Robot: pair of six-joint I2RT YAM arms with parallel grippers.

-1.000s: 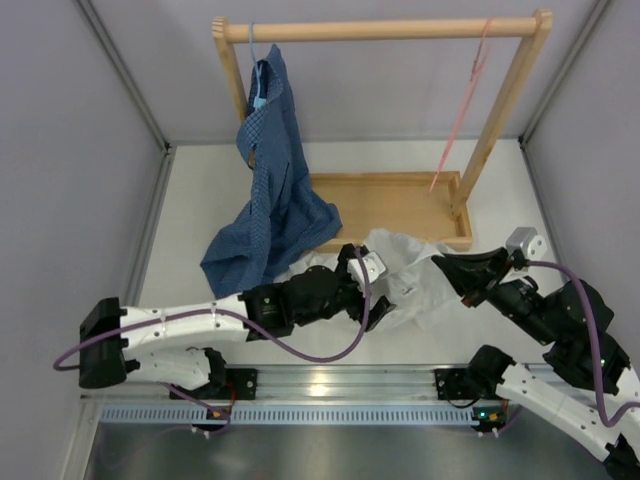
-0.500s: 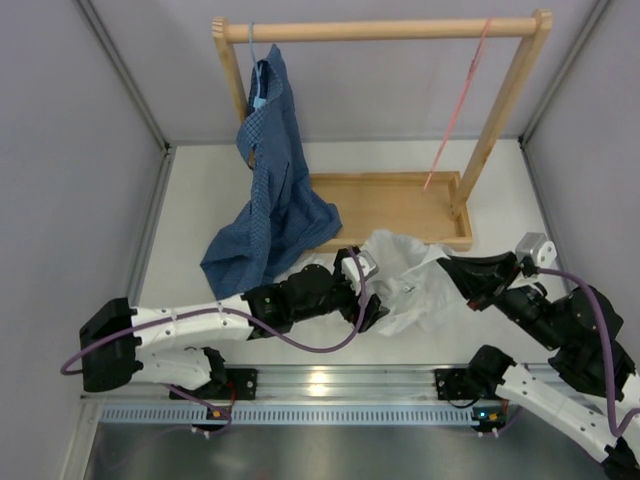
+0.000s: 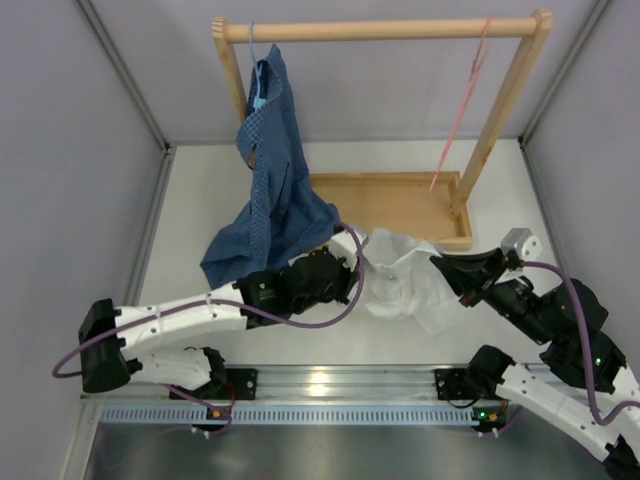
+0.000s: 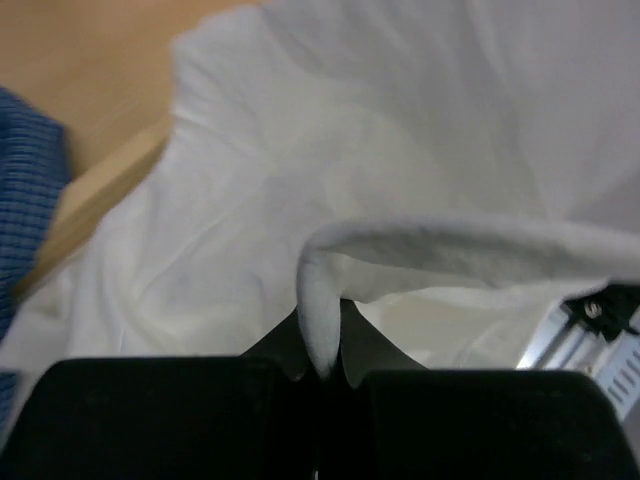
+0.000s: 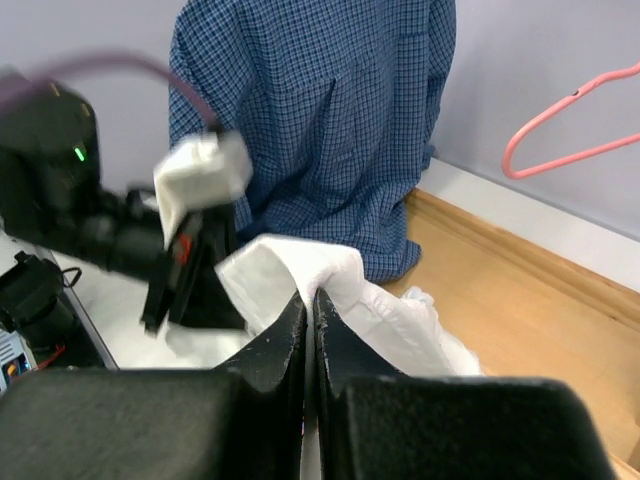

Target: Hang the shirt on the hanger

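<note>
The white shirt (image 3: 405, 283) lies bunched on the table in front of the wooden rack's base, stretched between both grippers. My left gripper (image 3: 354, 281) is shut on a folded edge of the shirt (image 4: 350, 150), and that cloth sticks up between the jaws of the left gripper (image 4: 322, 368). From the right, my right gripper (image 3: 441, 266) is shut on the collar-like edge. In the right wrist view the shirt (image 5: 400, 320) rises from the closed right gripper (image 5: 311, 300). The pink hanger (image 3: 458, 120) hangs from the right end of the rail, also seen as a pink hanger (image 5: 565, 145).
A blue checked shirt (image 3: 275, 200) hangs on a light blue hanger (image 3: 258, 92) at the rack's left end, its tail draped onto the table. The wooden rack (image 3: 380, 30) has a tray-like base (image 3: 395, 200). Grey walls close in left, right and behind.
The left gripper has shut on the shirt's edge, having stood open before, and drawn back to the left. The shirt is now pulled out between the two grippers.
</note>
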